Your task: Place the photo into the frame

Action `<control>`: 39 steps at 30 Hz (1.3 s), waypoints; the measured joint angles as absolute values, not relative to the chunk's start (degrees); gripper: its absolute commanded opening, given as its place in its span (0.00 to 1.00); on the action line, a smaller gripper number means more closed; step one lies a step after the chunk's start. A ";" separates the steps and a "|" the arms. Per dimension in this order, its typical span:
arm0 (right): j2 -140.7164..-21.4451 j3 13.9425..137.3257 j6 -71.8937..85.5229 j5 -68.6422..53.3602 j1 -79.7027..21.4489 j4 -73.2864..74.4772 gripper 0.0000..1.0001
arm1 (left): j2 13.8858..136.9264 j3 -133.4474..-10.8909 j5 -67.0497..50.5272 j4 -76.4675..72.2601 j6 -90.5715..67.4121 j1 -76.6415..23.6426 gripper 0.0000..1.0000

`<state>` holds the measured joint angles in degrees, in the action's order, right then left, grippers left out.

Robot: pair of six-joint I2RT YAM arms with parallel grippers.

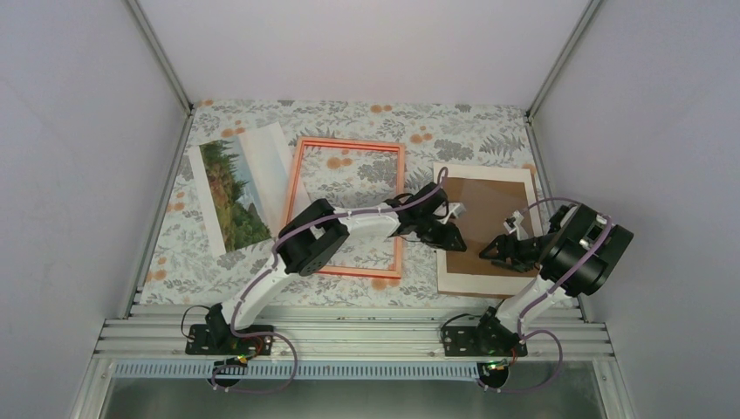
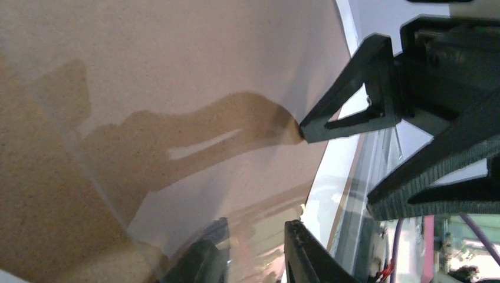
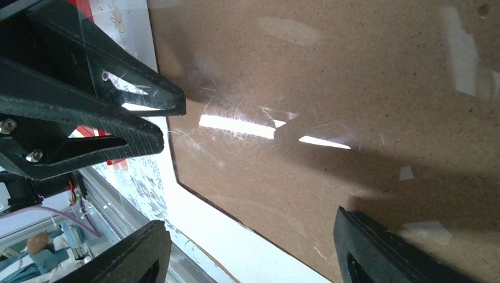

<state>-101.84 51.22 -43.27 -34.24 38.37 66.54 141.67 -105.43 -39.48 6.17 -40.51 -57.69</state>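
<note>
The photo (image 1: 234, 196) lies face up at the table's left. Beside it the red frame (image 1: 349, 142) lies flat, with the tablecloth showing through its centre. Both grippers are at the right, over the brown backing board (image 1: 493, 205), which rests on a white sheet (image 1: 462, 281). My left gripper (image 1: 449, 229) (image 2: 256, 254) is at the board's left edge, its jaws a little apart; one finger (image 2: 203, 256) shows through a clear glossy sheet (image 2: 177, 206). My right gripper (image 1: 499, 251) (image 3: 253, 253) stands wide open over the board's near half, gripping nothing.
Floral cloth (image 1: 366, 118) covers the table between grey walls. An aluminium rail (image 1: 349, 336) runs along the near edge. My left arm reaches across the frame's lower half. The two grippers' fingertips are close together over the board.
</note>
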 measured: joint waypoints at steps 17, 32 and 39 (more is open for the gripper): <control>-92.73 68.27 -48.64 -40.69 37.95 70.30 1.00 | 126.67 -98.04 -36.64 9.41 -36.47 -48.23 0.02; -83.83 65.34 -43.03 -49.43 36.62 67.24 1.00 | 105.08 -72.38 -41.12 12.25 -26.52 -30.26 0.02; -85.34 61.45 -31.68 -53.45 28.01 56.64 0.95 | 106.76 -72.20 -41.63 20.34 -17.12 -20.64 0.02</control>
